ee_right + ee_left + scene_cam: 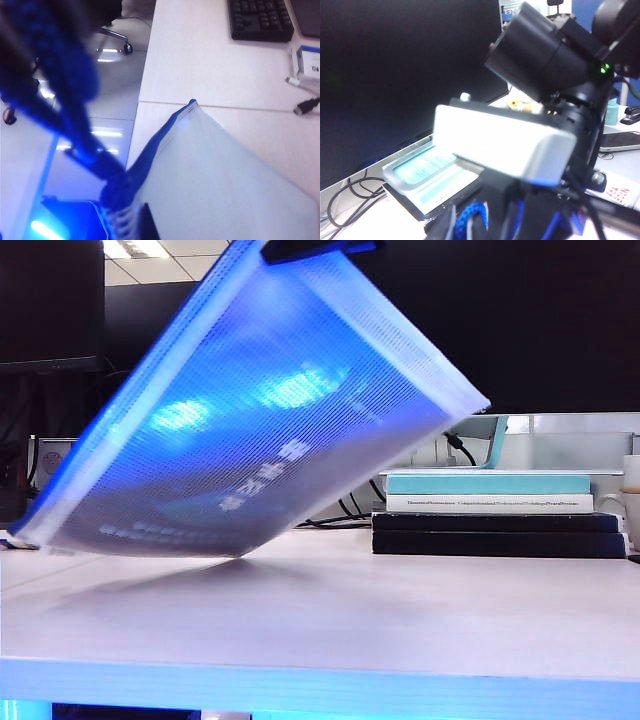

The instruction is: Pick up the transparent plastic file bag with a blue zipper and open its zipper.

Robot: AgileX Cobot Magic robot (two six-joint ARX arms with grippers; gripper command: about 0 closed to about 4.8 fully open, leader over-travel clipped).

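The transparent plastic file bag [270,420] hangs tilted over the table, its low corner near the tabletop at the left. Its blue zipper [130,400] runs along the raised long edge. A dark gripper part at the exterior view's top edge holds the upper end; whose it is I cannot tell. My left gripper [470,231] is shut on the bag's edge beside the blue cord pull [470,219]. My right gripper [130,225] is shut around that braided cord [117,197] where it meets the zipper [155,145], with the pouch [225,190] spreading away below. The picture at both jaws is blurred.
Stacked teal and black books [490,510] lie on the white table [400,620] at the right, also under the arms [430,175]. The right arm's white camera housing [505,140] is in the middle of the left wrist view. A keyboard [260,20] and a loose cable plug [305,105] lie farther off.
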